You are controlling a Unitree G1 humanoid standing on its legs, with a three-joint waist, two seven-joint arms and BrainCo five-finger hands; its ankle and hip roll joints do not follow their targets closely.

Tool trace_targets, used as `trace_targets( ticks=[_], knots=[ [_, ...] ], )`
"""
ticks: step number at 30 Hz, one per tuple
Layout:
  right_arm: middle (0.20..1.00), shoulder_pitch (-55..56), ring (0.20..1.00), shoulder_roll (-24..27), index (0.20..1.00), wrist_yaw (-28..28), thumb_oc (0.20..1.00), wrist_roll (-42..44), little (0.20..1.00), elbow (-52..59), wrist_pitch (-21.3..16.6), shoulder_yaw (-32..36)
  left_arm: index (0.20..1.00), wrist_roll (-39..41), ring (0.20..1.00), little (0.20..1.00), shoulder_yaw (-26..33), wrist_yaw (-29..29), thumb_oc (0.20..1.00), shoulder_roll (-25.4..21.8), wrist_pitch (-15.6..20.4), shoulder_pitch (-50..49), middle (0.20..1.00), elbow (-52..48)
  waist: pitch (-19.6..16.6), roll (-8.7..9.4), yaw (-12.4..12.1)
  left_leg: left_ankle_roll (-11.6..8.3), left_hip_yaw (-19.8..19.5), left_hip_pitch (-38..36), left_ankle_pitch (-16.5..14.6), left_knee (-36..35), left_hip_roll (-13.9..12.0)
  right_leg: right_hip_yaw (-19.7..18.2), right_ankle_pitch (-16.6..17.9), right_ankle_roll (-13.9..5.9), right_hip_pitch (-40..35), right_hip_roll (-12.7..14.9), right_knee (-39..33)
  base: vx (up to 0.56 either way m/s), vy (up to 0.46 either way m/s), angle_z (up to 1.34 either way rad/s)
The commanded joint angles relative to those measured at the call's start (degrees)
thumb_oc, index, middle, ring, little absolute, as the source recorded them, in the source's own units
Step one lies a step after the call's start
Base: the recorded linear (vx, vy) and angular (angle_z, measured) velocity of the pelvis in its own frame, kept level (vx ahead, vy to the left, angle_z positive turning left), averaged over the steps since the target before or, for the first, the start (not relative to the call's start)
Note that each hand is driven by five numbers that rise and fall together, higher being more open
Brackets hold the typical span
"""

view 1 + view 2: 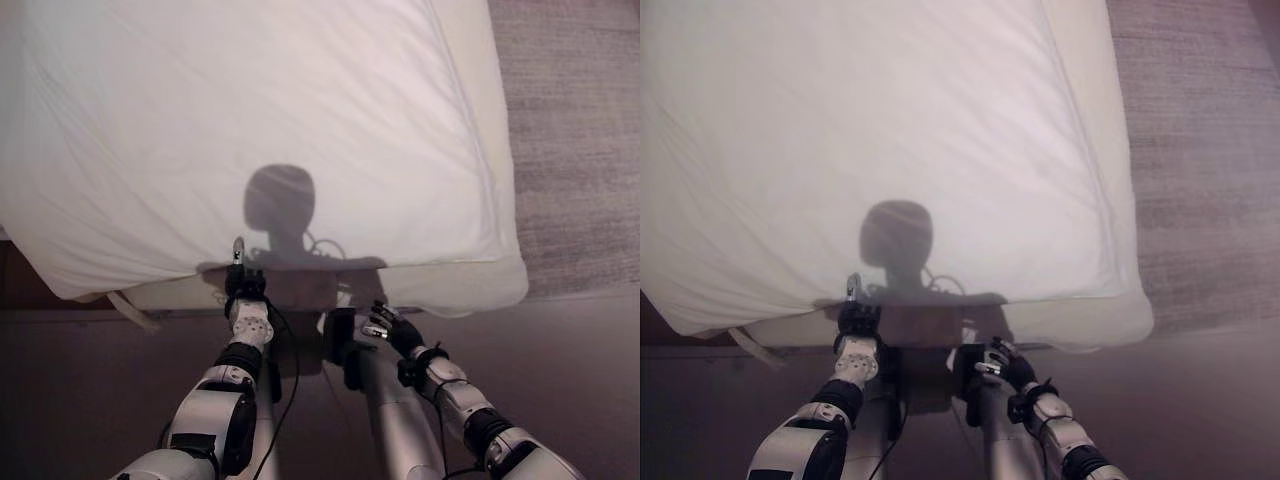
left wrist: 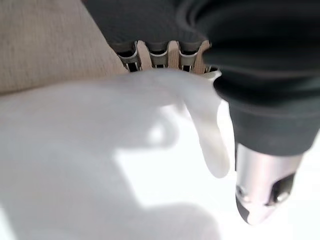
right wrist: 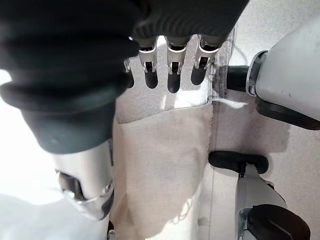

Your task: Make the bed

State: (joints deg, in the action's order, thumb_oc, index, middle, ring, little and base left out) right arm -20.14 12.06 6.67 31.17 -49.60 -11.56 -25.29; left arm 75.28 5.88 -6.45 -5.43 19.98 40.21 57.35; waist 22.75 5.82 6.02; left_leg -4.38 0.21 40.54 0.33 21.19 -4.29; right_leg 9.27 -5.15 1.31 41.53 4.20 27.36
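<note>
- White duvet (image 1: 250, 130) covers the bed, its near edge hanging over the mattress (image 1: 440, 285) foot, closest to the robot.
- Mattress shows as a pale strip below that duvet edge.
- Left hand (image 1: 243, 285) sits at the duvet's near edge; its wrist view shows fingers (image 2: 159, 52) tucked under a white fold, thumb beside it.
- Right hand (image 1: 385, 322) hangs below the duvet edge; its wrist view shows fingers (image 3: 172, 75) straight, holding nothing.

We see the duvet (image 1: 250, 110) brightly lit beyond our left hand (image 1: 245, 285), a shadow falling there; the floor (image 1: 560, 360) stays dim.
</note>
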Motion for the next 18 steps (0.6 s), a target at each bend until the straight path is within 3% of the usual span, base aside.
trace_targets(
  ticks=[1, 3, 4, 5, 6, 13, 18],
  knots=[
    [1.000, 3.85, 1.000, 1.56, 1.000, 0.46, 1.000, 1.45, 1.000, 2.86, -1.88, -1.96, 1.000, -1.28, 1.000, 1.000, 0.72, 1.16, 1.000, -2.36, 2.77, 4.44, 1.000, 0.32, -5.82, -1.40, 0.40, -0.93, 1.20, 4.19, -2.62, 4.11, -0.75, -2.27, 4.51, -7.75, 3.09, 2.71, -5.18, 0.00, 0.000, 0.00],
    [1.000, 4.05, 1.000, 1.46, 1.000, 0.41, 1.000, 1.40, 1.000, 2.89, -1.85, -2.07, 1.000, -1.11, 1.000, 1.000, 0.91, 1.32, 1.000, -2.82, 2.79, 4.88, 1.000, 0.46, -6.10, -1.44, 0.54, -0.98, 1.23, 4.49, -2.59, 4.18, -0.90, -2.33, 4.53, -7.73, 3.43, 2.68, -5.12, 0.00, 0.000, 0.00],
    [1.000, 4.12, 1.000, 1.51, 1.000, 0.37, 1.000, 1.30, 1.000, 3.02, -1.86, -2.15, 0.771, -1.23, 0.771, 0.771, 0.89, 1.43, 0.771, -3.08, 2.77, 5.18, 0.771, 0.40, -6.23, -1.45, 0.63, -0.99, 1.35, 4.62, -2.59, 4.23, -0.95, -2.31, 4.55, -7.75, 3.57, 2.70, -5.10, 0.00, 0.000, 0.00],
    [1.000, 4.22, 1.000, 1.43, 1.000, 0.27, 1.000, 1.26, 1.000, 2.98, -1.85, -2.18, 0.617, -1.31, 0.617, 0.617, 0.85, 1.34, 0.617, -3.09, 2.85, 5.32, 0.617, 0.36, -6.32, -1.49, 0.68, -0.96, 1.38, 4.66, -2.61, 4.31, -0.94, -2.35, 4.54, -7.72, 3.63, 2.66, -5.05, 0.00, 0.000, 0.00],
    [1.000, 4.24, 1.000, 1.30, 1.000, 0.22, 1.000, 1.20, 1.000, 2.82, -1.85, -2.20, 0.200, -1.44, 0.200, 0.200, 0.85, 1.17, 0.200, -3.11, 2.86, 5.43, 0.200, 0.46, -6.44, -1.53, 0.67, -0.92, 1.46, 4.73, -2.66, 4.40, -0.98, -2.41, 4.53, -7.75, 3.69, 2.63, -5.02, 0.00, 0.000, 0.00],
    [1.000, 3.95, 1.000, 0.84, 1.000, 2.49, 1.000, 3.89, 1.000, 3.31, -1.28, -2.72, 0.200, -1.82, 0.200, 0.200, 0.56, 1.19, 0.200, -2.59, 3.27, 5.67, 0.200, -0.14, -6.31, -1.83, 0.51, -0.89, 1.69, 4.87, -2.70, 4.62, -0.98, -2.54, 4.56, -7.83, 3.81, 2.83, -4.76, 0.00, 0.002, -0.01],
    [1.000, 4.09, 1.000, -1.61, 1.000, 6.35, 1.000, 15.25, 1.000, 3.64, 0.38, -1.90, 0.200, -0.40, 0.200, 0.200, -0.39, 3.07, 0.200, -0.97, 4.20, 5.33, 0.200, -3.60, -5.79, -2.17, 0.16, -0.81, 1.71, 4.44, -3.05, 4.50, -0.95, -2.75, 4.14, -7.87, 3.33, 2.76, -4.75, 0.00, 0.002, -0.01]
  ],
)
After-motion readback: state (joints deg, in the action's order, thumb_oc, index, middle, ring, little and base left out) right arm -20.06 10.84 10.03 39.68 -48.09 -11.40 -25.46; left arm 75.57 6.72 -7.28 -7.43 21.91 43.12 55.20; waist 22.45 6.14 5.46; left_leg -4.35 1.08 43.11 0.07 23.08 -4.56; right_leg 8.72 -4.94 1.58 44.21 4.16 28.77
